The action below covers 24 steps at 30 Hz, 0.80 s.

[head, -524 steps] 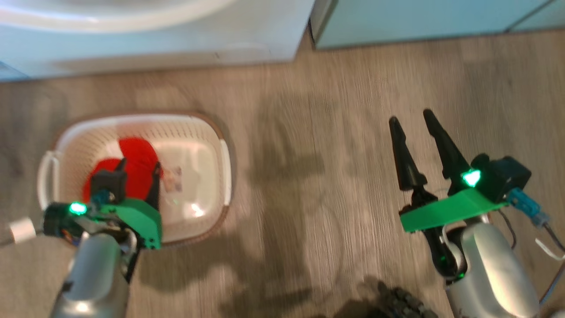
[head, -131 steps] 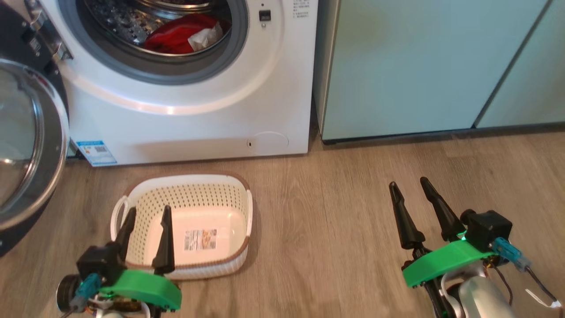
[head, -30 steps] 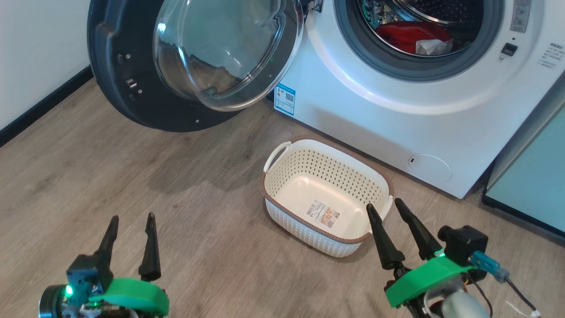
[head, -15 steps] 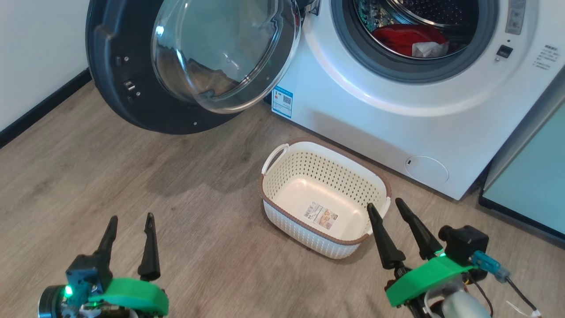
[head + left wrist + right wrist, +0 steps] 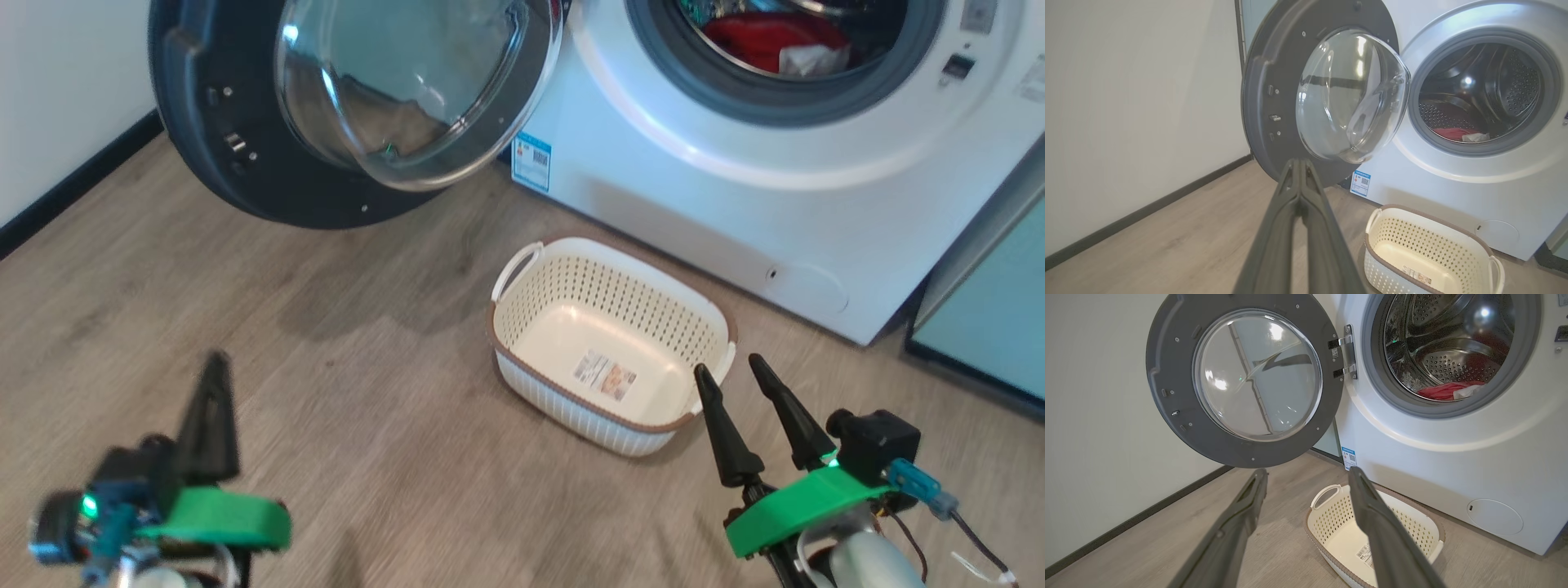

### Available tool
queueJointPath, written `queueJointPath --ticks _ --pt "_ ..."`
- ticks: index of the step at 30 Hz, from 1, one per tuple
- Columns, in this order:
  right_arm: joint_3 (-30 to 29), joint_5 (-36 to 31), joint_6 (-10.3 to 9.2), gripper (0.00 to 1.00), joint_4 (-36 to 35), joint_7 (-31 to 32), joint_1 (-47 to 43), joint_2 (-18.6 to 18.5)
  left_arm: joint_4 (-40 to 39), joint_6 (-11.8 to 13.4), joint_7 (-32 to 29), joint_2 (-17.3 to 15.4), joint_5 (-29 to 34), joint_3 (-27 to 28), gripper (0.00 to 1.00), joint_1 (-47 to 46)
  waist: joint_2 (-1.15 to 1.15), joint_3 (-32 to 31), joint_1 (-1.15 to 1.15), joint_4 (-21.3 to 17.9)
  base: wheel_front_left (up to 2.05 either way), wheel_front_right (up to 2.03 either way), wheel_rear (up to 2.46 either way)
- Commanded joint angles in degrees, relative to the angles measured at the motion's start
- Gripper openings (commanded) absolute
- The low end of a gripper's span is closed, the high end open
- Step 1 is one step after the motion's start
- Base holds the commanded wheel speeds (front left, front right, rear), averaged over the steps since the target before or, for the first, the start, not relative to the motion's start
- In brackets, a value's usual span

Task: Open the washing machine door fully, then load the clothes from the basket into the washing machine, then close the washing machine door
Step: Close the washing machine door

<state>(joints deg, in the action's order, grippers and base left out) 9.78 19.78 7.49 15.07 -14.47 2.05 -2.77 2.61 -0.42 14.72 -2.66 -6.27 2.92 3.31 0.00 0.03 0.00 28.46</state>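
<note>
- The washing machine door (image 5: 359, 106) stands swung wide open to the left of the porthole. It has a broad dark rim with small screws and a latch on its inner face, and a bulging clear glass bowl at the centre that reflects the room.
- In the right wrist view, a metal hinge (image 5: 1345, 355) joins the door to the white washing machine (image 5: 694, 204).
- The clothes (image 5: 767, 41) lie in the bottom of the perforated steel drum (image 5: 1437, 347): a red bundle with a bit of crumpled white fabric (image 5: 804, 59) beside it.
- The basket (image 5: 563, 408) sits on the wooden floor (image 5: 326, 392) just in front of the machine. It is cream-white and perforated, with a brown rim and white side handles.
- On the basket's bare bottom is a sticker label (image 5: 604, 374), its print too small to read.
- A blue label (image 5: 531, 162) with a QR code is stuck low on the machine's front corner; its text is not legible.
- A round flap (image 5: 808, 287) is set low on the machine's front.
- The left gripper (image 5: 216, 367), blurred in the head view, has its fingers pressed together tip to tip in the left wrist view (image 5: 1299, 163).
- The right gripper (image 5: 728, 367) has its fingers spread apart, near the basket's right end.
- A pale teal cabinet (image 5: 988, 327) stands right of the machine.
</note>
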Motion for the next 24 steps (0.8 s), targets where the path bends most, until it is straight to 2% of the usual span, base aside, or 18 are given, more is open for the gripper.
queueJointPath --ticks 1,6,7,13,17,21,22,24 --pt "1.16 -1.07 0.0 1.0 -2.22 -0.53 2.54 -0.1 -3.45 -0.4 0.28 -0.44 1.28 3.03 0.0 -4.45 0.0 2.27 0.0 -0.65 0.0 0.0 0.0" --pt "1.53 -4.61 0.0 1.0 -2.98 -0.53 5.41 -0.73 -8.57 -0.65 0.28 -1.85 2.05 8.18 0.0 -9.34 0.0 8.76 0.0 -3.1 0.0 0.0 0.0" --pt "1.56 -6.18 0.0 1.0 -3.54 -0.53 6.83 -1.49 -9.94 -0.93 0.28 -3.85 2.34 11.12 0.0 -12.03 0.0 11.31 0.0 -4.23 0.0 0.0 0.0" --pt "3.66 -7.93 0.0 1.0 -5.1 -0.53 10.17 -3.45 -10.45 -2.4 0.28 -13.29 3.25 19.65 0.0 -21.81 0.0 17.16 0.0 -7.92 0.0 0.0 0.0" --pt "3.9 -8.35 0.0 1.0 -5.7 -0.53 11.87 -4.77 -5.12 -3.63 0.28 -19.92 1.45 25.06 0.0 -30.63 0.0 20.27 0.0 -10.04 0.0 0.0 0.0" --pt "4.04 -8.4 0.0 1.0 -6.11 -0.53 13.02 -5.22 1.66 -4.46 0.28 -27.85 3.85 27.19 0.0 -36.61 0.0 22.59 0.0 -12.45 0.0 0.0 0.0" --pt "4.04 -8.4 0.0 1.0 -6.11 -0.53 13.02 -5.22 1.66 -4.46 0.28 -27.85 3.85 27.19 0.0 -36.61 0.0 22.59 0.0 -12.45 0.0 0.0 0.0" --pt "4.11 -8.41 0.0 1.0 -6.22 -0.53 13.33 -5.25 6.33 -4.45 0.28 -30.37 3.59 28.53 0.0 -39.51 0.0 23.38 0.0 -13.51 0.0 0.0 0.0"
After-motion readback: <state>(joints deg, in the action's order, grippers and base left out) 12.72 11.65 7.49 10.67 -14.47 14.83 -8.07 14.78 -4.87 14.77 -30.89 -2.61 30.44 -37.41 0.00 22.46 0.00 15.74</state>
